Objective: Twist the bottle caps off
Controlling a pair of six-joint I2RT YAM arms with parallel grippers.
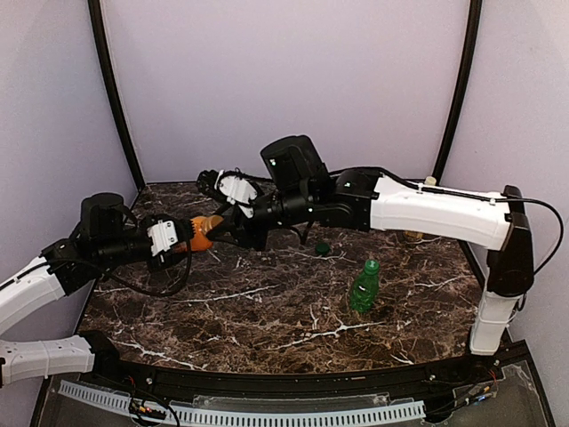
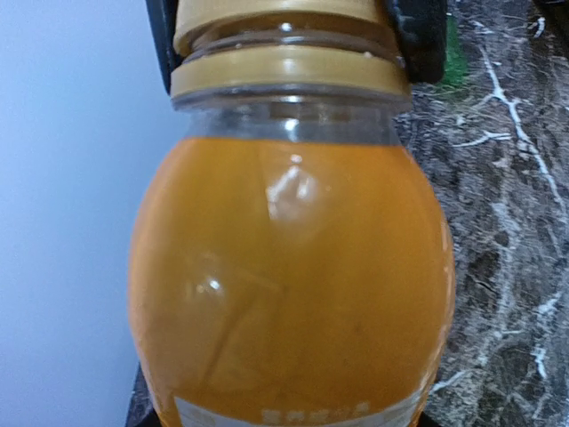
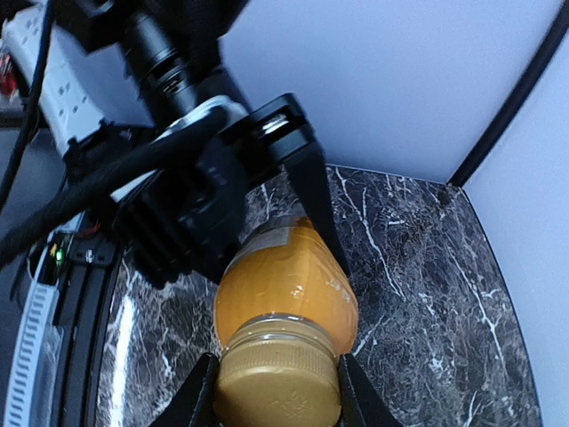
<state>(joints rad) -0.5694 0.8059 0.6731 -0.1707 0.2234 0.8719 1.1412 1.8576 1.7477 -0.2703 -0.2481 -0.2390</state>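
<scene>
Marble tabletop (image 3: 427, 267); ribbed tan-gold cap (image 3: 277, 387) on bottle (image 3: 286, 298)

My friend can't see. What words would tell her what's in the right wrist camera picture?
A tan-gold cap on an orange bottle is pinched in the right claw, close to the camera. The left claw grips the bottle's body from the far end, over a dark marble table with a pale purple wall behind.

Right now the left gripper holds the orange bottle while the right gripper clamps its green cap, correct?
No: the cap is tan-gold, not green, as the right wrist view shows. The left gripper holds the orange bottle while the right gripper clamps that cap.
</scene>
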